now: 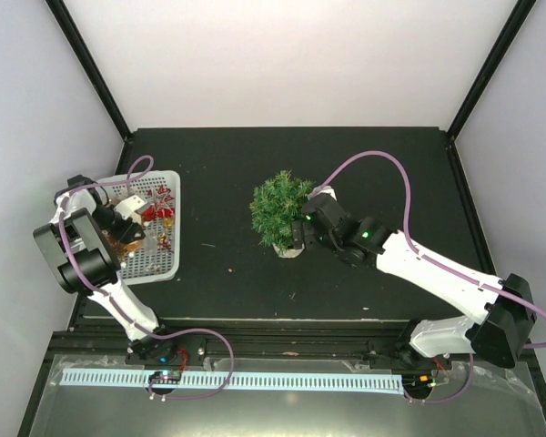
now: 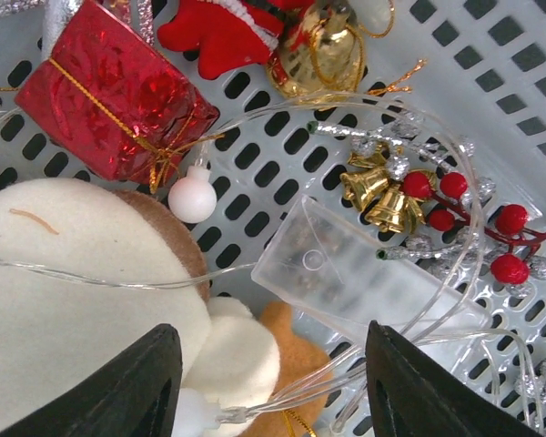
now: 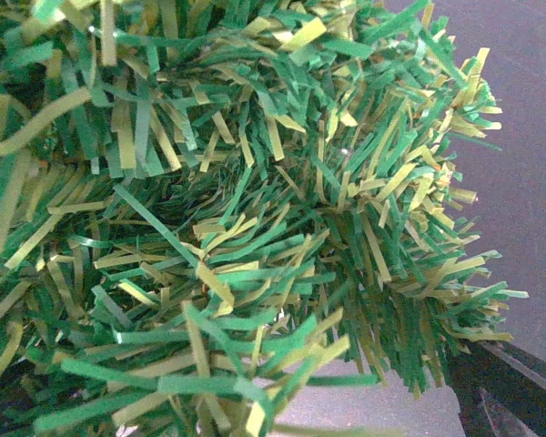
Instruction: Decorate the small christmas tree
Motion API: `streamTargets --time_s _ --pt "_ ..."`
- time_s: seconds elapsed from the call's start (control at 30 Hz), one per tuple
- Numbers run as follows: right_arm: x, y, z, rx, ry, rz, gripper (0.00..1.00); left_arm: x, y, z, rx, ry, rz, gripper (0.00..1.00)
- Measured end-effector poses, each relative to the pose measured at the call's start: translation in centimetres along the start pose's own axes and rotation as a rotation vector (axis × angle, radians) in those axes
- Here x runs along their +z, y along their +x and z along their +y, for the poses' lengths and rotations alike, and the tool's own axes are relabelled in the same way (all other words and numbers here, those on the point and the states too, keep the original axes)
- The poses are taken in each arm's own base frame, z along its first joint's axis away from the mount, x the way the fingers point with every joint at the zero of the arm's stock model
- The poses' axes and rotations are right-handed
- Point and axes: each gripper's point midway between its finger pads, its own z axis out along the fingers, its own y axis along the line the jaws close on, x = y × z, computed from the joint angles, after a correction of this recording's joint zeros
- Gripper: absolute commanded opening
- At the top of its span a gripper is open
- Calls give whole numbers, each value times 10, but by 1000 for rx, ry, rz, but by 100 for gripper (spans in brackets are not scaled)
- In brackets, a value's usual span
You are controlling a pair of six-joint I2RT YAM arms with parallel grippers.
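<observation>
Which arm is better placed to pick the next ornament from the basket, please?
Left, probably: the left gripper hangs open right over the ornaments in the basket, while the right gripper is away at the tree.

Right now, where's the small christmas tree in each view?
Top external: the small christmas tree stands mid-frame on the black table.
Left wrist: not in it.
Right wrist: it fills most of the frame.
Shared landmark: the black table, along the right wrist view's right edge.

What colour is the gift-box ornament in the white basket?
The foil gift-box ornament is shiny red with gold cord; left wrist view shows it best.
</observation>
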Motion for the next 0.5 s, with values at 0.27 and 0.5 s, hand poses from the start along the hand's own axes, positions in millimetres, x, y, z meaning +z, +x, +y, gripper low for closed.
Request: streamTargets --time_s 0.27,0.5 --pt "2 1 1 -3 -3 6 100 -13 -10 -14 24 32 -50 56" --pt "2 3 3 -7 -4 7 100 -20 -11 -24 74 54 -52 53"
